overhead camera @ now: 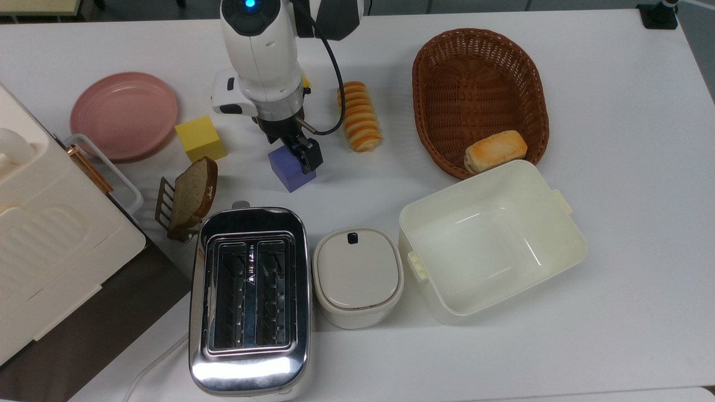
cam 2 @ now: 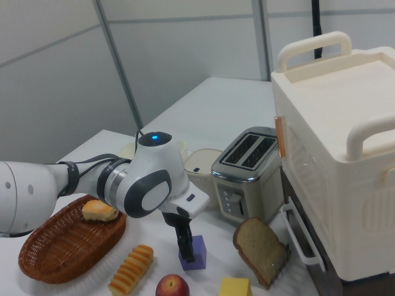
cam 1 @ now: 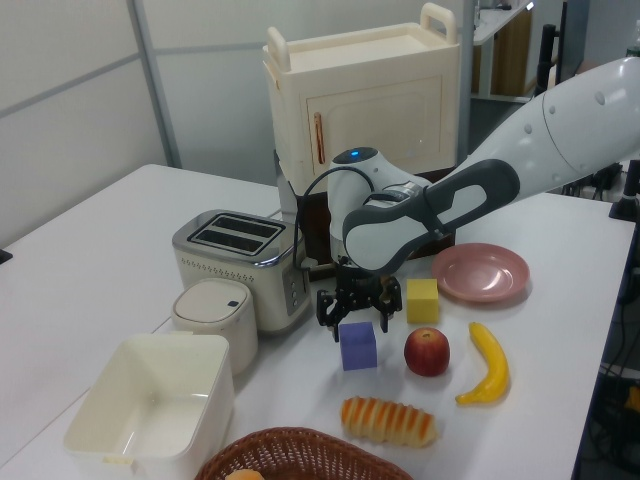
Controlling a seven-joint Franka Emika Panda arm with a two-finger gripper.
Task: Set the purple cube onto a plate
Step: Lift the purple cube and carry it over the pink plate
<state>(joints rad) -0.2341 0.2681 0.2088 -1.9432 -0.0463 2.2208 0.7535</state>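
- At the top view's left, we see the plate, round, shallow and pink with a raised rim. It sits bare on the white table.
- Just beside it sits a matte yellow cube, with a slice of brown bread in a wire rack below it.
- Near the middle, the purple cube rests on the table, well apart from the plate. Its faces are plain, matte and square-edged.
- We see the gripper low over the cube, its fingers spread and reaching down toward the cube's upper part. In the left view the fingers are still above the cube, not yet touching it.
- We judge the step in hand to be the grasp: the cube is not yet lifted.
- The next move, as we read it, calls for closing on two opposite flat faces, lifting clear of the table, and carrying the cube toward the top view's left, past the yellow cube, to set it inside the plate's rim.
- Below, a chrome toaster gleams beside a smooth lidded pot.
- To the right lies a ridged, striped bread roll.
- Farther right are a glossy cream tub and a brown oval wicker basket holding a bun.
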